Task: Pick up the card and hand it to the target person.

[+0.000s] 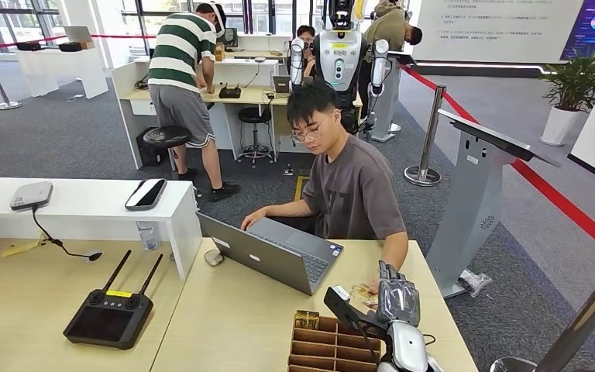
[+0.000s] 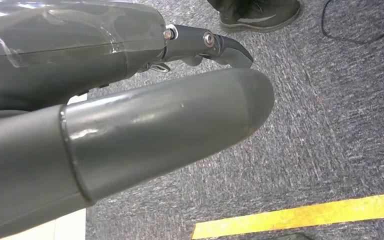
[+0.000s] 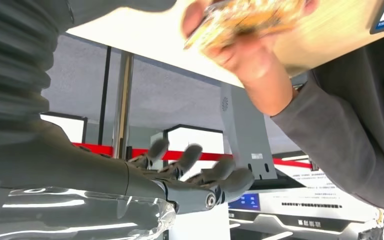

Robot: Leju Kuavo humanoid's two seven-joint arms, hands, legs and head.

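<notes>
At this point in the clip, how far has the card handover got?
Nearly done. The card is in the person's hand, over the table. The right hand hovers beside it with fingers spread and holds nothing, so pick-up and release look complete. The left hand hangs over the carpet. Left: pull the right arm back.

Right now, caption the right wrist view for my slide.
Right hand open, fingers spread, while the seated person's hand holds the card.

Card point(image 3: 245, 17) blurred, partly covered by person's hand point(image 3: 245, 55).
</notes>
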